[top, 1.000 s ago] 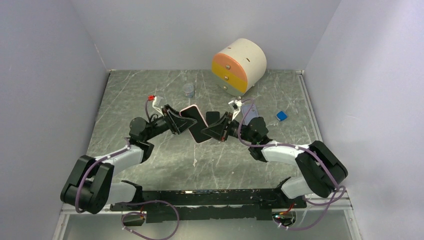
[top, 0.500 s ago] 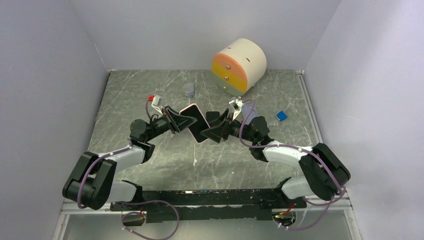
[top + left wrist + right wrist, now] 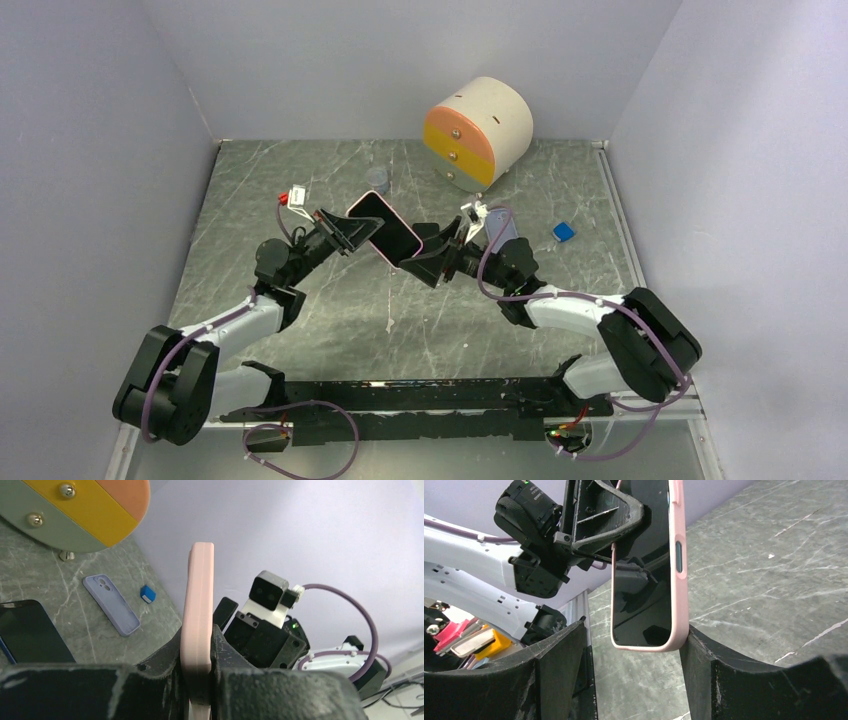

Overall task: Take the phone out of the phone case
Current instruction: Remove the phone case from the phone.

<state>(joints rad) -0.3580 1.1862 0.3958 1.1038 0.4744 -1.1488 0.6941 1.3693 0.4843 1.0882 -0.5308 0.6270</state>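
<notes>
A phone (image 3: 385, 227) with a dark screen sits inside its pink phone case (image 3: 198, 605) and hangs tilted above the table. My left gripper (image 3: 352, 232) is shut on one end of it, and in the left wrist view the case's edge is pinched between the two black fingers (image 3: 235, 650). My right gripper (image 3: 425, 262) stands open at the phone's other end. In the right wrist view the phone's (image 3: 644, 580) lower corner rests beside the right finger (image 3: 704, 660), with a wide gap to the other finger.
A round cream, orange and yellow drawer unit (image 3: 480, 130) stands at the back. On the table lie an empty lavender case (image 3: 111, 604), a small blue object (image 3: 564, 232), another dark phone (image 3: 30, 637) and a small grey cup (image 3: 377, 179).
The left gripper shut on the cased phone and lifted it up and to the left. The right gripper let go and opened wide.
</notes>
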